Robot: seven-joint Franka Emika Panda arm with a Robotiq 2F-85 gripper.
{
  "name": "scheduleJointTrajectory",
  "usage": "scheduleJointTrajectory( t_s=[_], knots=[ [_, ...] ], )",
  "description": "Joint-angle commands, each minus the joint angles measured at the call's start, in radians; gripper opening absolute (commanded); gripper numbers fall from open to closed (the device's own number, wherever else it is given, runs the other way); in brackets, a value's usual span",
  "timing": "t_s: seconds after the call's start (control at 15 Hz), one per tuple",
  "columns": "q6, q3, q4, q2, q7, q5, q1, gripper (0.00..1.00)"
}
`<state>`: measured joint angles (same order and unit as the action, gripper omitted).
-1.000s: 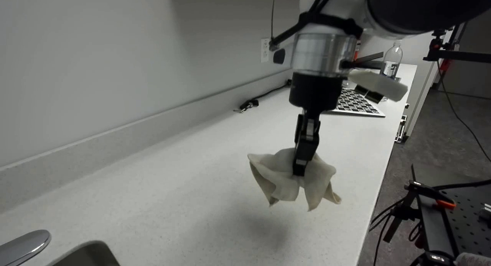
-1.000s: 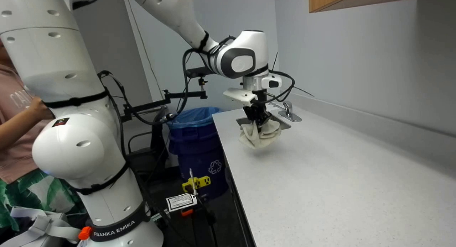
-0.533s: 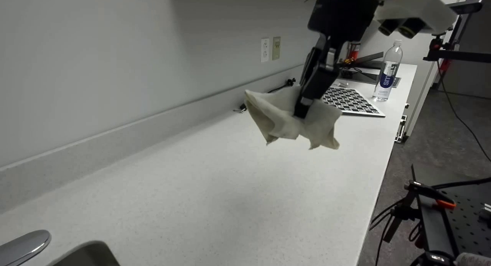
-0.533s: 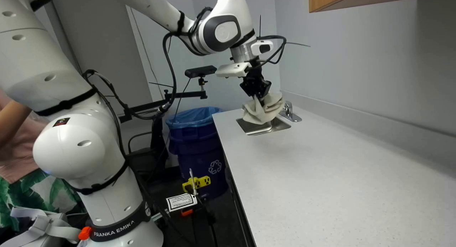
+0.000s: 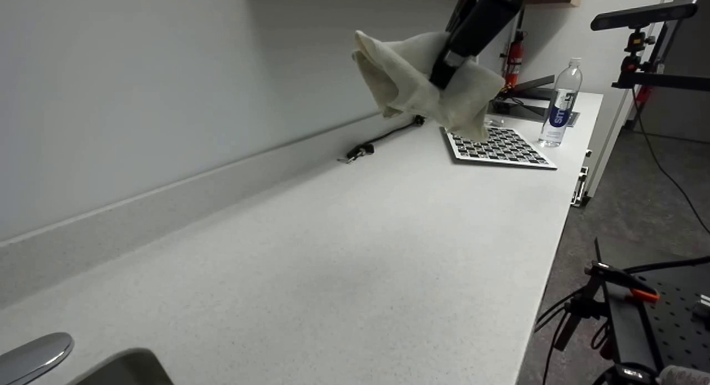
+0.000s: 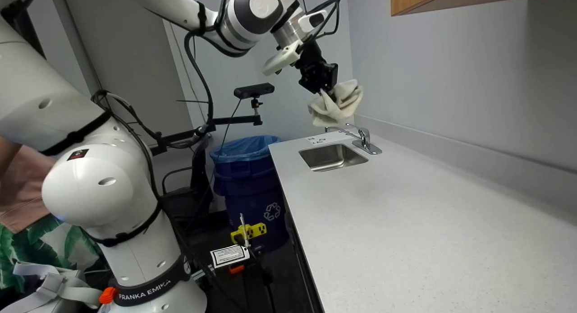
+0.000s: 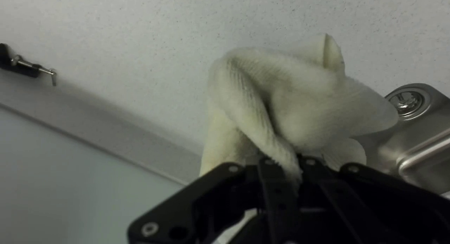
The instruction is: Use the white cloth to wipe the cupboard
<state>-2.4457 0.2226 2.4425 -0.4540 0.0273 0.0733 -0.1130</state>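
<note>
Looking oppositely along countertop (image 5: 333,252) in both exterior views; in wrist view, down close past cloth (image 7: 309,107), sink (image 7: 420,138) at three o'clock.

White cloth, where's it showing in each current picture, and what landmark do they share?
In an exterior view: the white cloth is near the top, right of centre; the sink is cut off at bottom left.
In an exterior view: the white cloth is in the upper half, right of centre; the sink is lower down.
Wrist view: the white cloth is right of centre; the sink is at the right edge.
Shared landmark: the sink.
</note>
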Motion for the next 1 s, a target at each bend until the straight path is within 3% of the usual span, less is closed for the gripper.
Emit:
scheduleJointTrajectory(
  t_s=[0.0,0.07,0.13,0.8,0.87,0.93],
  knots=[
    [-0.001,-0.015,0.015,-0.043,-0.003,0.012,-0.028,0.02],
    [-0.011,-0.015,0.017,-0.045,-0.009,0.007,-0.029,0.02],
    [0.003,-0.016,-0.002,-0.014,-0.009,0.014,-0.022,0.08],
    [0.003,-0.016,-0.002,-0.016,-0.008,0.013,-0.026,0.08],
    [0.003,-0.016,-0.002,-0.016,-0.008,0.013,-0.026,0.02],
    [0.001,-0.013,-0.008,-0.009,-0.015,0.017,-0.022,0.02]
  ],
)
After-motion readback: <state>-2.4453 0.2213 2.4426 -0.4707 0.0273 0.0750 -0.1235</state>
